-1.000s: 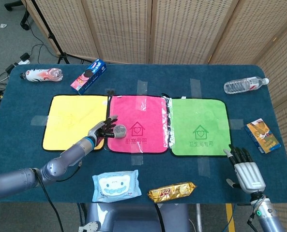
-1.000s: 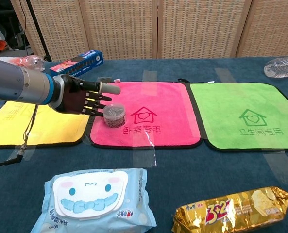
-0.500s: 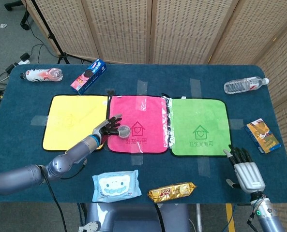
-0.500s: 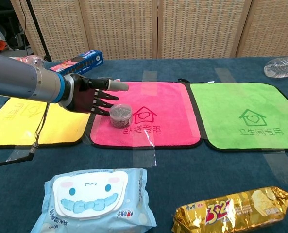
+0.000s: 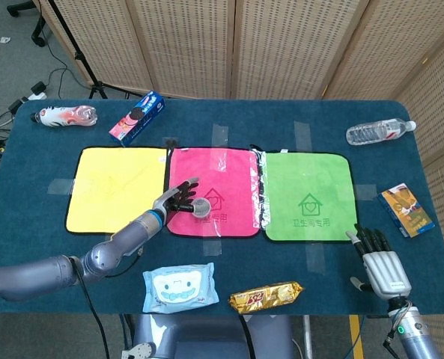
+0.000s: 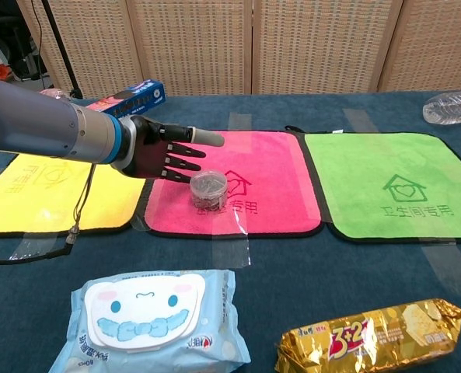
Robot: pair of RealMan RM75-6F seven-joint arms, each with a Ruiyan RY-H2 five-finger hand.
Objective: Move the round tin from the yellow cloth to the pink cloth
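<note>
Crowding the near edge: wipes pack [image 6: 152,319], snack bar [image 6: 372,336]; left hand [image 6: 162,150] spread beside round tin [image 6: 208,189]; right hand [image 5: 381,263] wide.

Left hand [image 5: 175,200] fingers [image 5: 184,196] touch round tin [image 5: 201,207] on pink cloth [image 5: 233,172].

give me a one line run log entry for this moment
stage: pushing | round tin: upright on pink cloth | left hand: fingers spread beside tin, in contact | right hand: idle, holds nothing | yellow cloth: bare

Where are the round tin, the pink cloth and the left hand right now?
round tin [image 6: 208,189], chest view, on its side wall.
pink cloth [image 6: 273,167], chest view, on bare fabric right of the house print.
left hand [image 6: 162,151], chest view, on the palm behind the fingers.
</note>
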